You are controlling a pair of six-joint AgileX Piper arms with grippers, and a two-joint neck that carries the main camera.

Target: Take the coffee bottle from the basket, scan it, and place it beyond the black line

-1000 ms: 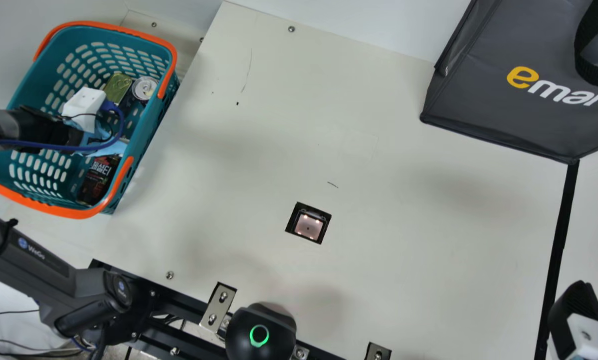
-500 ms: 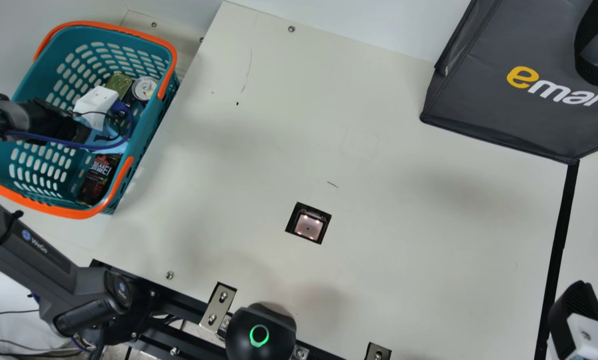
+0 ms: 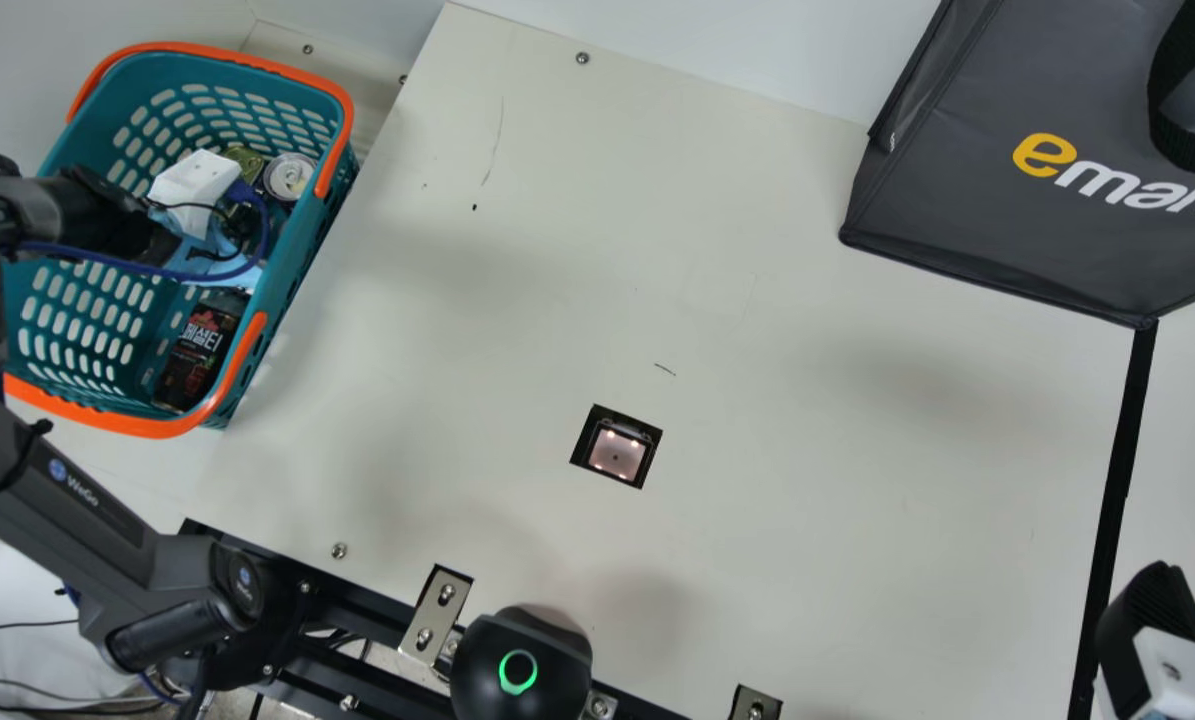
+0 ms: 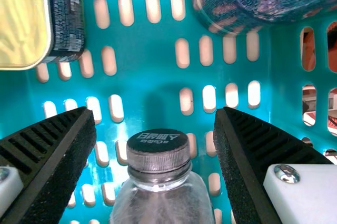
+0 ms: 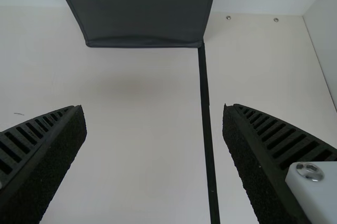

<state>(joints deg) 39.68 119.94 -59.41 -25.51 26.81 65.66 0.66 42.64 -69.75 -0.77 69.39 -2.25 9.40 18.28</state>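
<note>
In the teal plastic basket [image 3: 177, 72], our clear, round-shouldered coffee bottle [image 4: 158, 200] wears a ribbed dark-grey cap [image 4: 158, 155] between our black left gripper [image 3: 194, 182]'s widely parted fingers; our black right gripper [image 3: 1149, 605] gapes.

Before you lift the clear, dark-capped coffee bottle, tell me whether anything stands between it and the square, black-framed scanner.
Yes: the perforated wall of the teal plastic basket stands between the bottle and the scanner in the cream table.

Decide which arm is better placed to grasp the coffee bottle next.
The left, I judge: its gripper is open over the basket, the bottle's cap showing between its fingers. The right gripper is far off, near the black line.
</note>
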